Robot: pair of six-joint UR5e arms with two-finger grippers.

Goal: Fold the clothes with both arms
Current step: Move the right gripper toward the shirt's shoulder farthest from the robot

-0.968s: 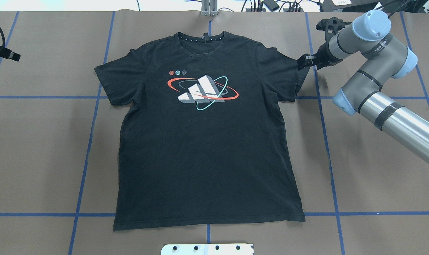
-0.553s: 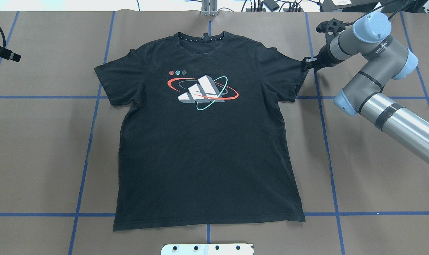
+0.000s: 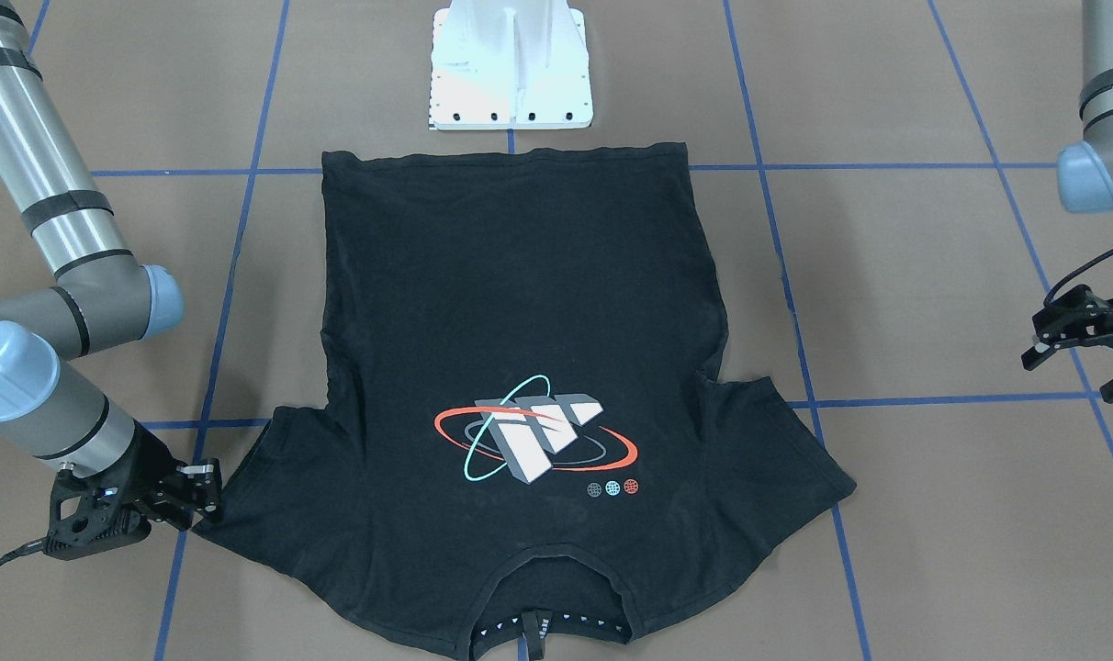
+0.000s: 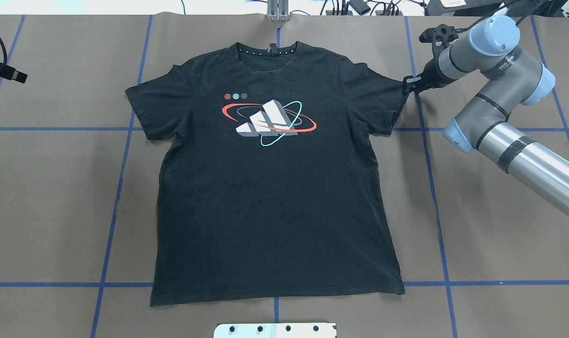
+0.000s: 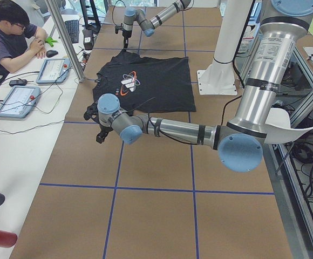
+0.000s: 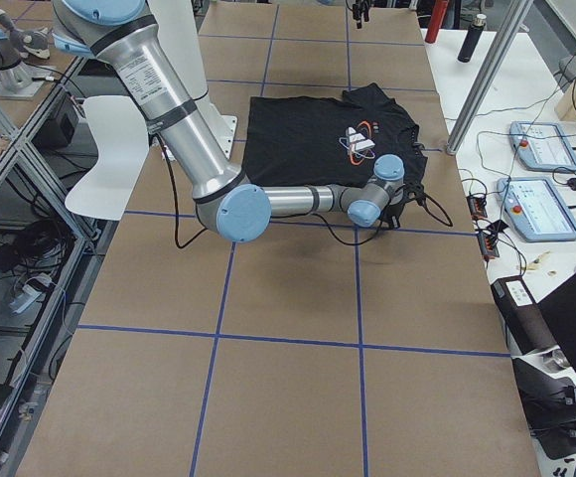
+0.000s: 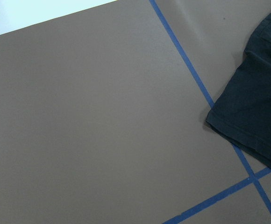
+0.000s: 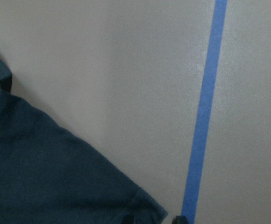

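The black T-shirt lies flat and face up on the brown table, logo showing, collar at the far edge. It also shows in the front-facing view. My right gripper is low at the tip of the shirt's right sleeve, also seen in the front-facing view. In the right wrist view its two fingertips stand apart at the bottom edge with the sleeve corner between them, and it is closing. My left gripper is open and empty, well off the other sleeve.
The white pedestal base stands at the shirt's hem side. Blue tape lines grid the table. Cables and plugs lie past the far edge. An operator sits at a side desk with tablets.
My right gripper has shifted slightly outward along the sleeve tip and sits lower at it. The shirt and the left arm have not visibly moved.
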